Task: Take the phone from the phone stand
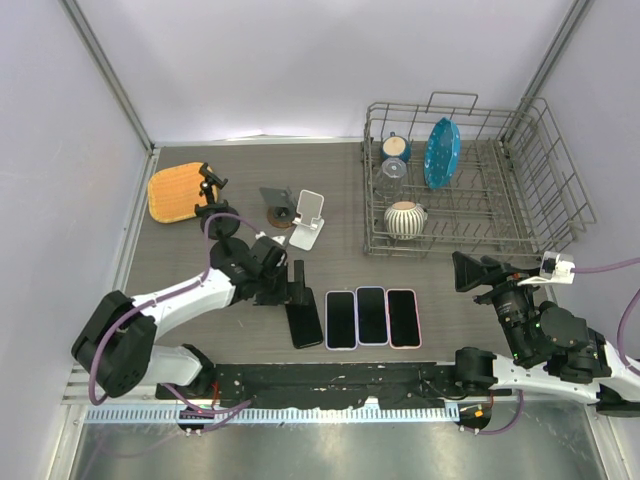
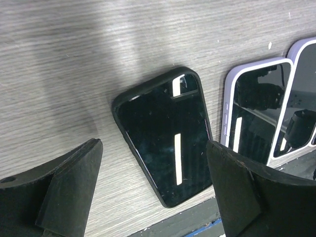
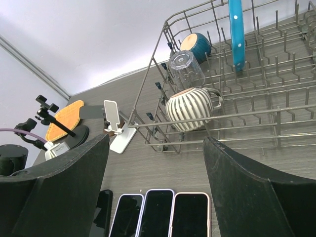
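A black phone (image 1: 305, 322) lies flat on the table, screen up, at the left end of a row of phones; it also shows in the left wrist view (image 2: 165, 143). My left gripper (image 1: 298, 282) is open just above its far end, with the phone between and below the spread fingers (image 2: 74, 173) and not held. The white phone stand (image 1: 310, 222) stands behind, with nothing on it, and also shows in the right wrist view (image 3: 116, 123). My right gripper (image 1: 470, 271) is open and empty at the right, away from the phones.
Three phones with light cases (image 1: 371, 316) lie side by side right of the black one. A wire dish rack (image 1: 520, 215) with a striped mug, cups and a blue plate stands back right. A grey stand (image 1: 278, 205), a black mount (image 1: 212, 185) and an orange board (image 1: 178, 192) are back left.
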